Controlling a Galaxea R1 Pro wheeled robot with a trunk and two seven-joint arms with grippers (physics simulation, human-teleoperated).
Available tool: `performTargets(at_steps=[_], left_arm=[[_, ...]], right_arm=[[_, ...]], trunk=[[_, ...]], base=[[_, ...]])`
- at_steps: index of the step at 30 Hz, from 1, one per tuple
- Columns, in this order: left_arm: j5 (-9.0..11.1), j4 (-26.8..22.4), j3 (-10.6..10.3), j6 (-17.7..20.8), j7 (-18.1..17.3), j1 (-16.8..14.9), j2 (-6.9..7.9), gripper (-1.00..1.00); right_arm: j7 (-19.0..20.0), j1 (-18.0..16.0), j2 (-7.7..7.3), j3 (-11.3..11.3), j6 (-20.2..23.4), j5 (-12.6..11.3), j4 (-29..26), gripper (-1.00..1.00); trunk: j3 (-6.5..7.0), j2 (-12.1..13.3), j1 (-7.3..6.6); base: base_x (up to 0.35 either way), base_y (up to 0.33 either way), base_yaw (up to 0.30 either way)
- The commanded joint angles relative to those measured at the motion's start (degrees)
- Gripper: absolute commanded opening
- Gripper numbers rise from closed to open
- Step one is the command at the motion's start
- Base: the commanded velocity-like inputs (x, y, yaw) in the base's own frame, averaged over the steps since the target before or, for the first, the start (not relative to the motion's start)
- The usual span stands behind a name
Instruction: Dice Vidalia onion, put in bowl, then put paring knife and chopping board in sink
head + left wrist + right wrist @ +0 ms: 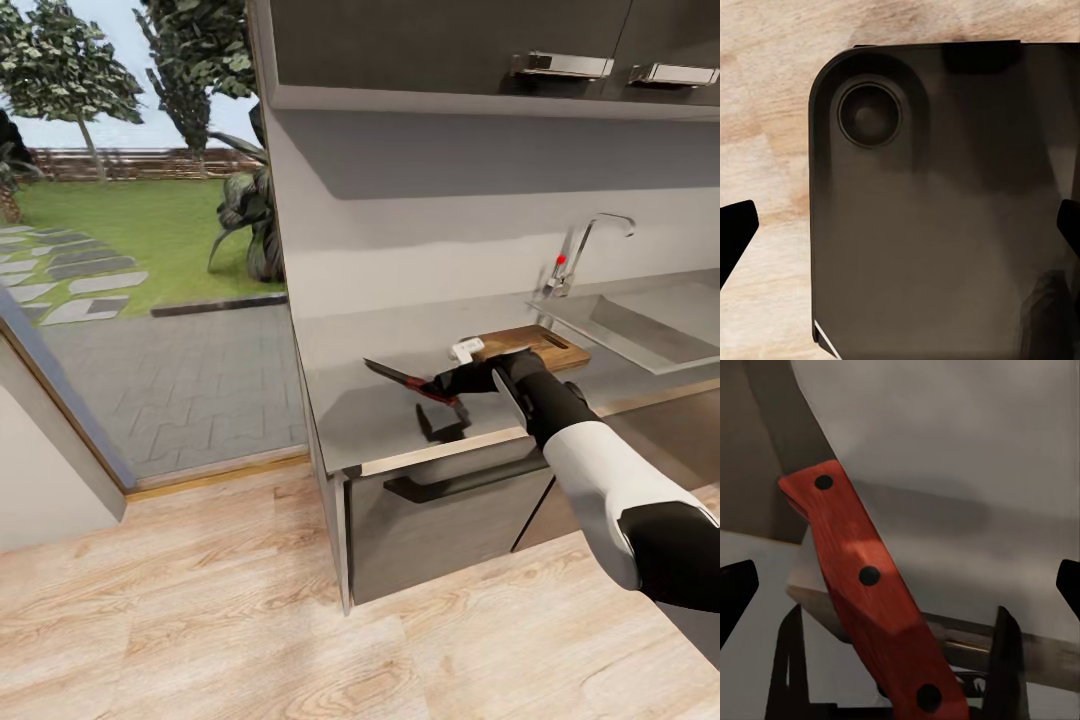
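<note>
In the head view, the right gripper (447,385) is wide open around the knife (408,379) above the counter (350,420), blade pointing away from the board (530,347), which lies just behind the gripper; the sink (650,330) is beyond the board. The right wrist view shows the red handle (866,592) between the fingers (787,667). The left wrist view shows a dark panel (945,210) over wooden floor (765,112); whether the left gripper is wide or narrow cannot be told.

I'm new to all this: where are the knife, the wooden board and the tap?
paring knife (870,585), right wrist view, middle of the red handle.
chopping board (545,345), head view, bare wood near the slot.
faucet (580,240), head view, upright chrome pipe.
</note>
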Motion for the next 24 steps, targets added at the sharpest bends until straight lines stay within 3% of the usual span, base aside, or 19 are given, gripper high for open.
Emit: performTargets(at_steps=[1, 13, 24], left_arm=[[0.0, -0.09, -0.04, -0.08, 0.21, 0.03, -0.02, 1.0], [0.0, -0.11, -0.04, -0.07, 0.22, 0.03, -0.02, 1.0], [0.0, -0.08, -0.04, -0.08, 0.21, 0.03, -0.02, 1.0]], right_arm=[[0.38, -0.03, -0.04, 0.14, 0.1, 0.65, -0.09, 1.0], [0.06, -0.03, 0.3, 0.14, -0.01, 2.95, 2.98, 1.0], [-1.4, -0.03, 0.36, 0.15, -0.03, 3.06, 3.01, 1.0]], trunk=[[-0.04, -0.02, 0.0], [-0.04, -0.02, 0.0], [-0.04, -0.02, 0.0]], base=[[0.0, 0.0, 0.0], [0.0, 0.0, 0.0], [0.0, 0.0, 0.0]])
